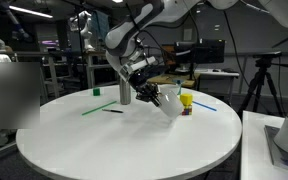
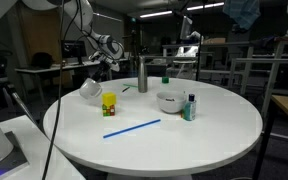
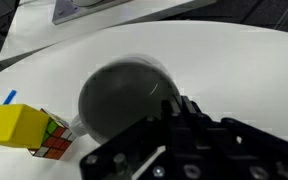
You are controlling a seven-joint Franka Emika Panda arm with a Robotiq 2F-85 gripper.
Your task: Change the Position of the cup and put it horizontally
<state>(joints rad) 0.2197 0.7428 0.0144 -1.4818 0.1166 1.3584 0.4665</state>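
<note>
The white cup (image 1: 170, 101) hangs tilted in my gripper (image 1: 152, 93), just above the round white table (image 1: 124, 150). It also shows in an exterior view (image 2: 91, 90), with the gripper (image 2: 100, 77) at its upper side. In the wrist view the cup's dark opening (image 3: 124, 100) faces the camera. There the black fingers (image 3: 179, 122) grip the cup's rim at its right side. The gripper is shut on the cup.
A yellow block (image 3: 19, 128) on a colour cube (image 2: 109, 103) stands right beside the cup (image 1: 187, 101). A steel bottle (image 2: 142, 75), a white bowl (image 2: 169, 101), a small bottle (image 2: 190, 107), a green cube (image 2: 165, 78) and a blue straw (image 2: 132, 128) are on the table (image 2: 204, 140).
</note>
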